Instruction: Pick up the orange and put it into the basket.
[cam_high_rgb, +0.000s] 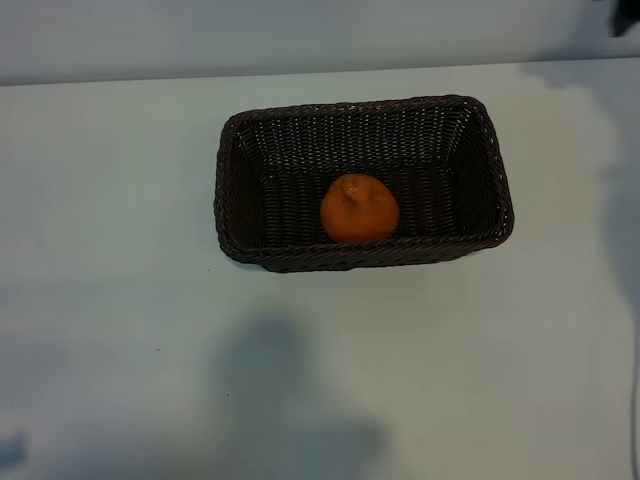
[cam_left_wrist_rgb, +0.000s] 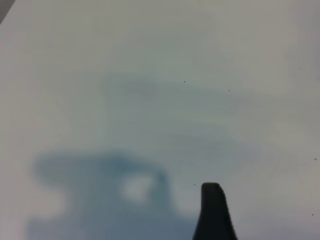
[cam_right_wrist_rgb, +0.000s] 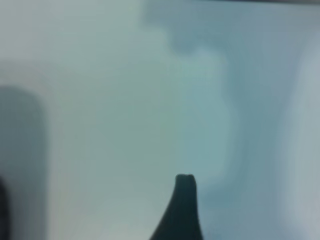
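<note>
Since both sets of jaws hover over bare counter (cam_high_rgb: 110, 200) and grasp nothing, the left partly open, the right's spread unclear, the work looks done: the orange (cam_high_rgb: 359, 208) sits well away from them inside the basket (cam_high_rgb: 232, 190), against its near wall.

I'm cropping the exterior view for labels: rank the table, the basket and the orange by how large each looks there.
1. Table: fills most of the view.
2. Basket: several oranges wide.
3. Orange: smallest, lying inside the basket.
</note>
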